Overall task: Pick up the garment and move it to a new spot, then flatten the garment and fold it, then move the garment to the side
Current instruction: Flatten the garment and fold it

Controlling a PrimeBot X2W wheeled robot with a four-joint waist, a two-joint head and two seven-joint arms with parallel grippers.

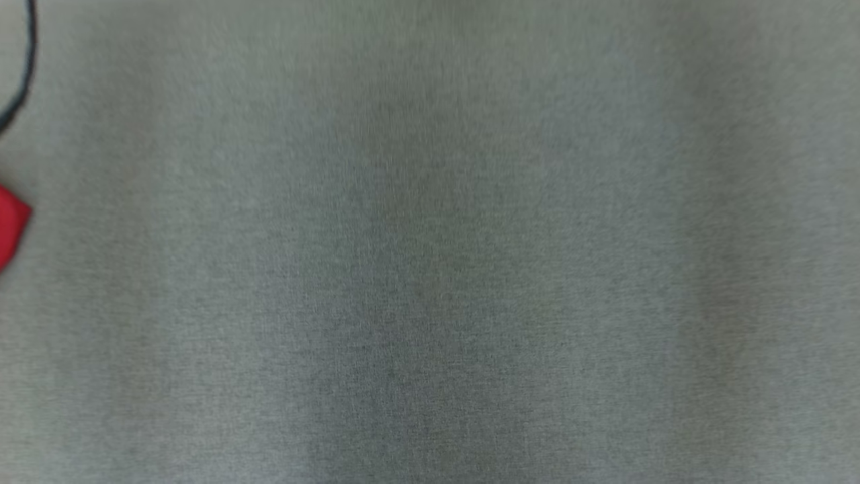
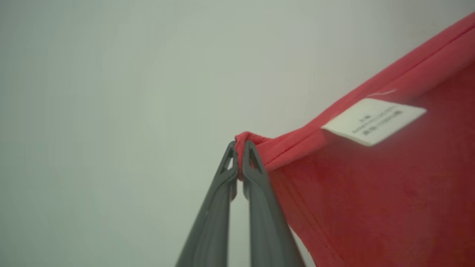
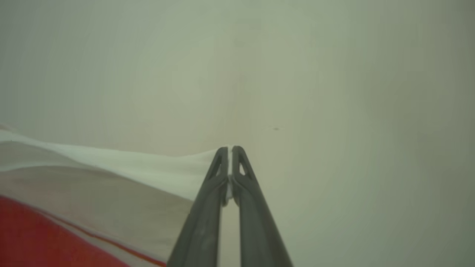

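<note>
Both grippers pinched tight on the garment [image 2: 371,193], one edge each.
Left gripper [image 2: 239,145]: tips closed on the red hem, cloth running off toward 3 o'clock in its wrist view, white label [image 2: 373,120] just under the hem at 2 o'clock. Right gripper [image 3: 230,149]: tips closed on a white edge, cloth trailing to 8 o'clock, red at the corner. Head view: red scrap at 9 o'clock over grey surface [image 1: 430,269], dark cable [image 1: 28,60] at 10 o'clock.

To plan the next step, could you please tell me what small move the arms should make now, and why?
Probably draw the grippers slightly apart to tauten the garment before laying it flat: the left gripper pinches its red hem, the right gripper its white edge, where the cloth sags in waves.
</note>
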